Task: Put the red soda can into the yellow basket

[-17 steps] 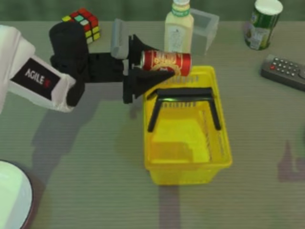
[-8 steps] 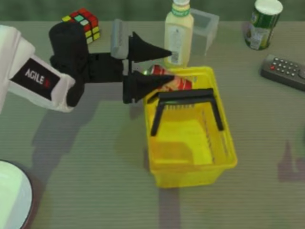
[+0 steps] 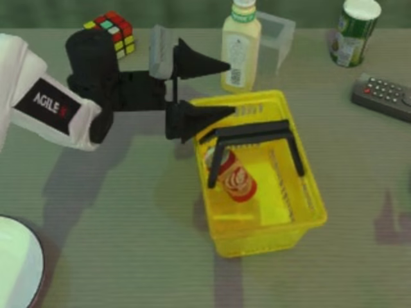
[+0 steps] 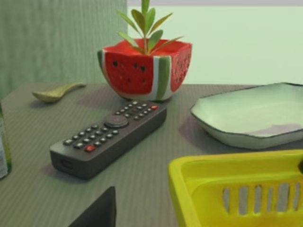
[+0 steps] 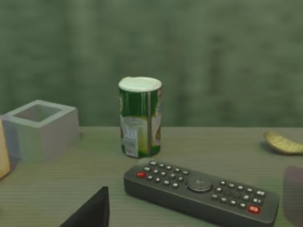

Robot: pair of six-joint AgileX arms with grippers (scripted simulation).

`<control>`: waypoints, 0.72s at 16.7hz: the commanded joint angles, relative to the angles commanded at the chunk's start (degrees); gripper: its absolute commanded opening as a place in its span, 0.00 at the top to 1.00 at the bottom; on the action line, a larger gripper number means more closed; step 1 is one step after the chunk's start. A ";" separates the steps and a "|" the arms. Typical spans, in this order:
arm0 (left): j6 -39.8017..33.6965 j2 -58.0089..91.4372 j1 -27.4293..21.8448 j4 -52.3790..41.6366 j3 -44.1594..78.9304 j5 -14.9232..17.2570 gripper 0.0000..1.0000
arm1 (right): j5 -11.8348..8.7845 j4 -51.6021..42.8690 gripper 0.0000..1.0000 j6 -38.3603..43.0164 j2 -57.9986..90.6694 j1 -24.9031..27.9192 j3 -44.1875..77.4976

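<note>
Green-grey worktop, cluttered along the far edge: Rubik's cube (image 3: 113, 31), sauce bottle (image 3: 241, 45), green-and-white can (image 3: 352, 31), remote (image 3: 383, 96) at right. Left gripper (image 3: 215, 90) hovering at the far-left corner of the yellow basket (image 3: 297, 224), jaws spread wide, holding nothing. Red soda can (image 3: 232, 176) lying tilted on the basket floor, partly under the black handles (image 3: 252, 138), clear of the jaws. Placement looks done; basket sits slightly skewed on the worktop. Left to do, as a judgement: pull the left arm back clear of the rim. Right gripper out of the top view; only a dark fingertip edge in its wrist view, jaw state cannot tell.
</note>
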 joint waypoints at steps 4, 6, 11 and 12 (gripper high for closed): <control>-0.32 -1.61 0.15 -0.99 -0.82 -1.30 0.00 | -0.13 -1.36 0.00 -0.97 1.66 0.76 1.63; -1.11 -5.21 0.89 -3.02 -2.86 -3.86 0.00 | -0.24 -4.40 0.00 -3.12 5.39 2.26 5.30; -3.89 -22.82 4.00 -12.26 -12.42 -14.63 0.00 | -0.25 -18.30 0.00 -12.81 24.48 8.48 23.80; -4.45 -27.62 4.79 -14.76 -15.10 -17.40 0.00 | -0.24 -22.02 0.00 -15.36 29.92 10.09 29.01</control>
